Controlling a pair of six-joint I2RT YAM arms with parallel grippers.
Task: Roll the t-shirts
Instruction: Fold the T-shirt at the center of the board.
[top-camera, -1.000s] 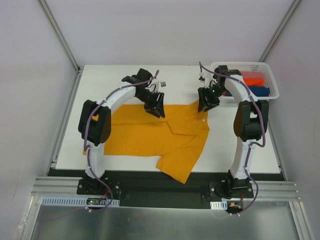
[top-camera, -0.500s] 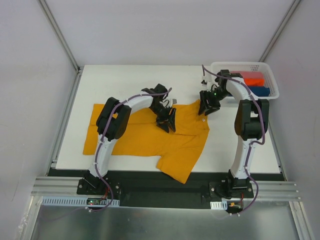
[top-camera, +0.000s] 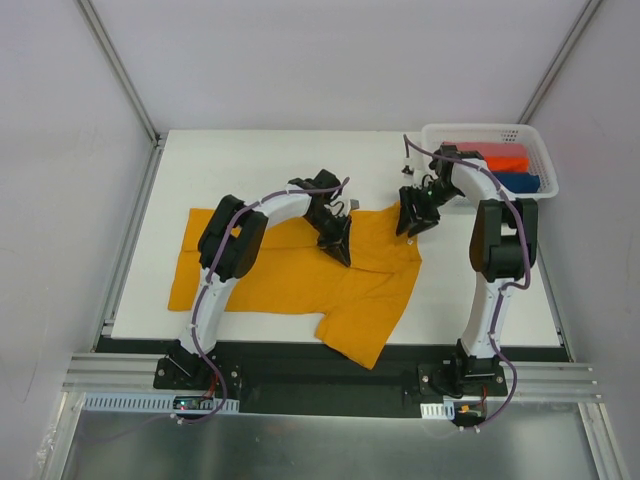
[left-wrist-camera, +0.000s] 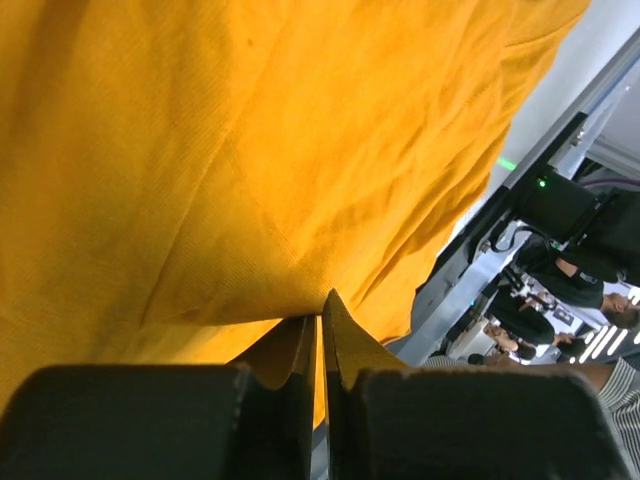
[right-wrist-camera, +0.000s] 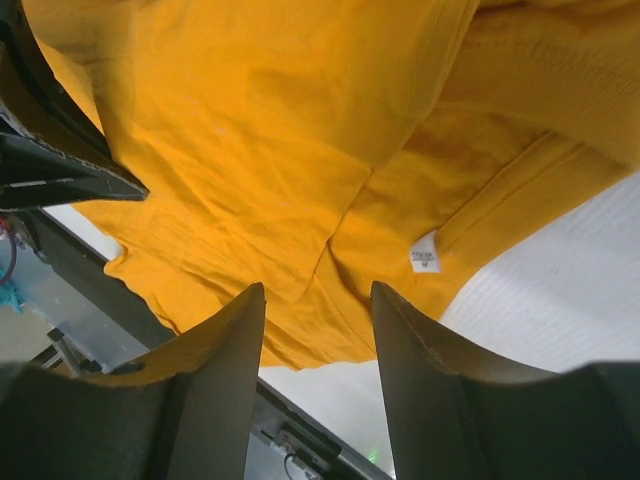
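Limp, light t-shirt suits edge grips: left end effector pinches cloth, right end effector gapes half-wide over collar.

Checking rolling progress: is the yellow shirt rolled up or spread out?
Spread out, not rolled: the t-shirt lies mostly flat across the table, one sleeve reaching past its near edge.

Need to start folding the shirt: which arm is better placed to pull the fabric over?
Left, likely: the left gripper is shut on the t-shirt; the right gripper hangs open, holding nothing.
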